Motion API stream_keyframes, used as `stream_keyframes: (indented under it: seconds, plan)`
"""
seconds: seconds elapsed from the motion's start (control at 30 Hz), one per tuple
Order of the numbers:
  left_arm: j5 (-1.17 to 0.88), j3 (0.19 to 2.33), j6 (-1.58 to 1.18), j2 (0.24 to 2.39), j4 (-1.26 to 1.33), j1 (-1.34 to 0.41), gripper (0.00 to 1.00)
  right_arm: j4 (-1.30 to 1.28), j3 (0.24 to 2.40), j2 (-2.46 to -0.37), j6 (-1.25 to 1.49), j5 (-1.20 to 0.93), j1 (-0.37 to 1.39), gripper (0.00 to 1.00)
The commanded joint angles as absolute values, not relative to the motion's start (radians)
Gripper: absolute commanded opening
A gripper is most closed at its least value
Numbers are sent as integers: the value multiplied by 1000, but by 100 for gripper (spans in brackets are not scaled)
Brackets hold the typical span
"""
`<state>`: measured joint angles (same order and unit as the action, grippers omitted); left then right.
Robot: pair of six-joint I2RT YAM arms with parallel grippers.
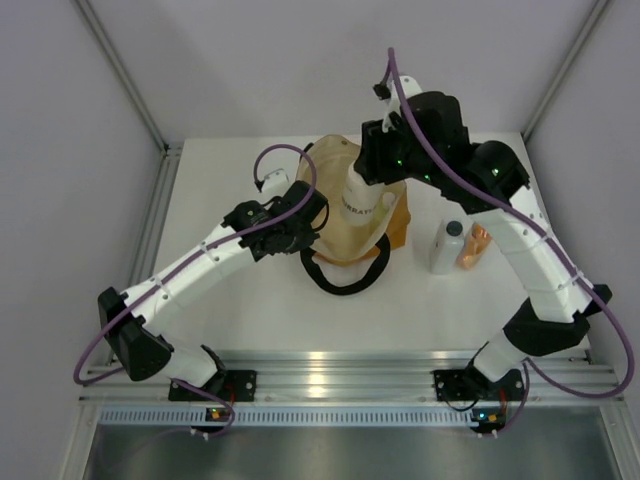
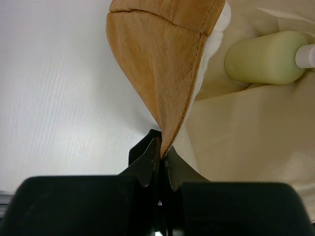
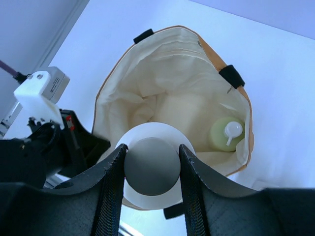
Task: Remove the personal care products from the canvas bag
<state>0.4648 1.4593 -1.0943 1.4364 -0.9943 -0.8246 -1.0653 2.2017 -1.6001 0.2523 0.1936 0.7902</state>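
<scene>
Left gripper [image 2: 160, 152]: clenched on the canvas bag [image 2: 157, 64] rim, holding the mouth open.
Right gripper [image 3: 151, 162]: grasping the white jar [image 3: 151, 196] at the bag mouth.
Yellow-green bottle [image 3: 222, 138]: inside, on the lining.
Risk 1: the jar may slip from the fingers on its smooth round wall and fall back in.
Risk 2: the rim may pull free, collapsing the mouth.

The canvas bag [image 2: 162, 64] is matt woven cloth (seam stitched). The pale yellow-green bottle [image 2: 266, 58] looks smooth, satiny plastic.
</scene>
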Motion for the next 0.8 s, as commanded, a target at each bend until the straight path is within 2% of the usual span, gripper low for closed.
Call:
stream_keyframes:
  seconds: [0.0,0.43,0.63,0.73,0.77]
  plan:
    - [483,1480,-1101,1447,-969,-818,0,-1020,2283,-1487,256,189,808,0]
    - [471,1476,-1100,1448,-968,-818,0,-1134,2183,-1266,287,463,792,0]
    - [469,1482,-1094,1447,-969,-818,0,-1118,1988,-1152,316,636,784,0]
    - [469,1486,-1088,1451,-968,-818,0,-1036,1821,-1061,334,684,784,0]
    - [469,1488,-1088,1453,-969,-818,0,-999,1705,-1030,336,689,784,0]
